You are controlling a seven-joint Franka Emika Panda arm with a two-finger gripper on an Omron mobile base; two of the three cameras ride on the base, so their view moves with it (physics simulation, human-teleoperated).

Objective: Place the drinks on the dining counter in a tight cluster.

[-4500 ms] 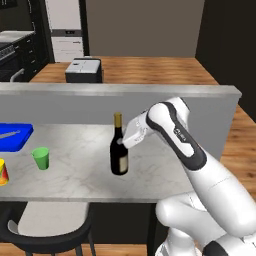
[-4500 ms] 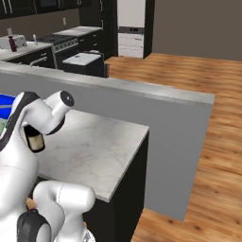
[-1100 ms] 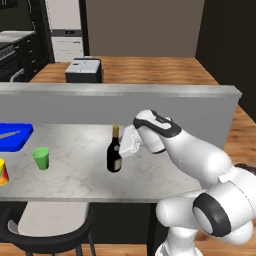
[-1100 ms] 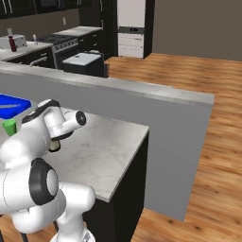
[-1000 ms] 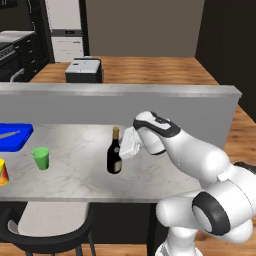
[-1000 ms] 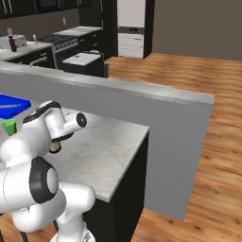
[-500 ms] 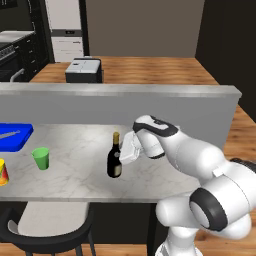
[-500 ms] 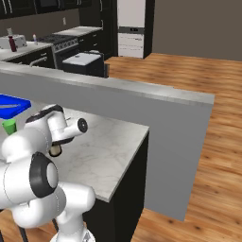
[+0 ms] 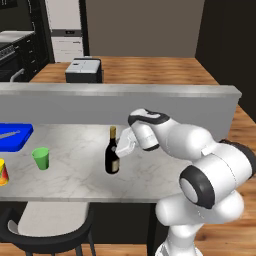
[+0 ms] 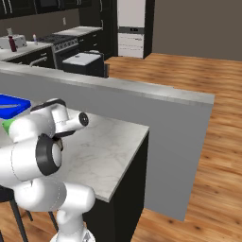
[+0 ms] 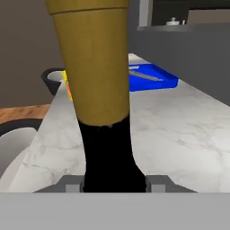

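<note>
We see the dining counter [image 9: 165,175], a long white grey-veined marble top with a raised grey ledge [image 9: 150,90] along its far edge, spanning the left base view and running in from the left of the right base view [image 10: 111,142]. Below its near edge, at lower left of the left base view, stands a black stool [image 9: 47,227] with a pale seat. The white arm [image 9: 200,150] rises from the lower right of that view and reaches left over the marble. At the far left edge lies a flat blue tray [image 9: 12,136], which we also find in the hand view [image 11: 152,76], on the marble beyond the bottle. The dark wine bottle [image 9: 112,156] with its gold neck is held upright just above the counter, near the middle of its length and well apart from the tray; in the hand view its gold neck and dark shoulder [image 11: 96,76] rise close before the camera. The gripper [image 9: 124,148] meets the bottle from the right at the shoulder, and in the hand view its fingertips [image 11: 69,183] flank the glass on either side, closed against it. A small green cup [image 9: 41,158] stands between bottle and tray. A red and yellow object [image 9: 3,172] sits at the left margin, cut off.
</note>
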